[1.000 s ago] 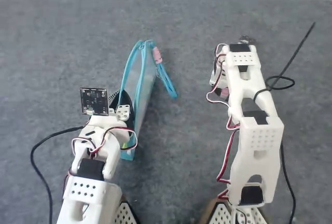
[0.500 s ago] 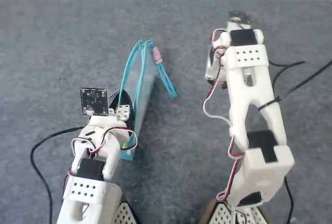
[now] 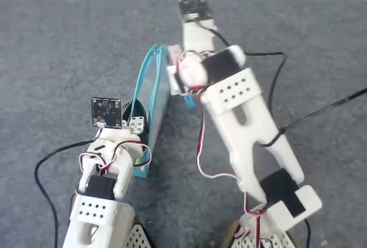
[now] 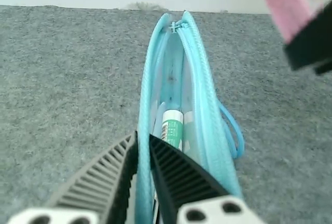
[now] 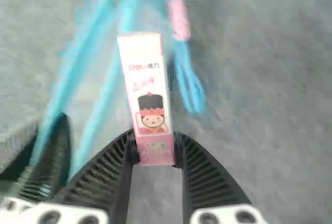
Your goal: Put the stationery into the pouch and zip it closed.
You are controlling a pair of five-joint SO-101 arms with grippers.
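Observation:
A clear pouch [image 3: 153, 101] with cyan trim stands on edge, its mouth open [image 4: 179, 73]. My left gripper [image 4: 137, 142] is shut on the near end of one pouch wall [image 3: 136, 124]. A green-labelled stick [image 4: 171, 126] lies inside. My right gripper [image 5: 154, 140] is shut on a small pink box [image 5: 147, 79] with a cartoon figure on it, and hangs over the pouch's far end [image 3: 176, 77]. The box [image 4: 282, 0] also shows above the pouch from the left wrist. The pink zip pull [image 5: 179, 15] and cyan loop [image 5: 190, 85] lie just past the box.
Grey carpet-like cloth [image 3: 63, 53] covers the table, with open room to the left and far right of the pouch. Black cables [image 3: 321, 110] trail on the right side. The left arm's finger [image 5: 51, 154] shows dark beside the pouch.
The right arm has swung from the right side of the table leftward and forward, bringing the pink box over the pouch's far end. The left arm and pouch have stayed put.

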